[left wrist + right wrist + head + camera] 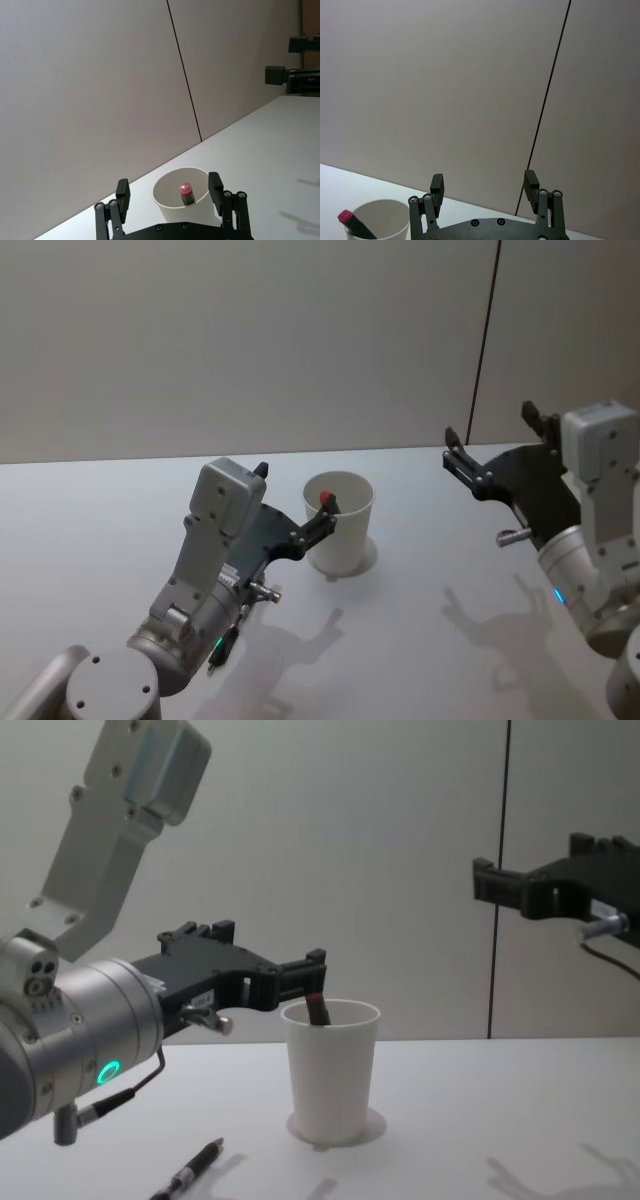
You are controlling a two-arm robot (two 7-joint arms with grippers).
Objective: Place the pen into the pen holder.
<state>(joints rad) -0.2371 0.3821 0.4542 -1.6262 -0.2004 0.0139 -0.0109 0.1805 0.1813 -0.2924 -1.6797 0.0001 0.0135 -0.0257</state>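
The white paper-cup pen holder (340,530) stands upright mid-table. A dark pen (327,500) with a red cap leans inside it, cap just above the rim, also seen from the chest (318,1008) and both wrists (186,192) (355,225). My left gripper (296,495) hovers at rim height on the cup's left side. It is open and holds nothing, and one fingertip (316,960) is close to the pen's cap. In the left wrist view the cup (182,200) sits just ahead of the spread fingers. My right gripper (492,435) hangs open and empty, high at the right.
A second dark pen (190,1175) lies flat on the table under my left arm, also visible in the head view (222,645). The white tabletop (420,640) is bare between the cup and my right arm. A wall with a dark vertical seam (485,340) stands behind.
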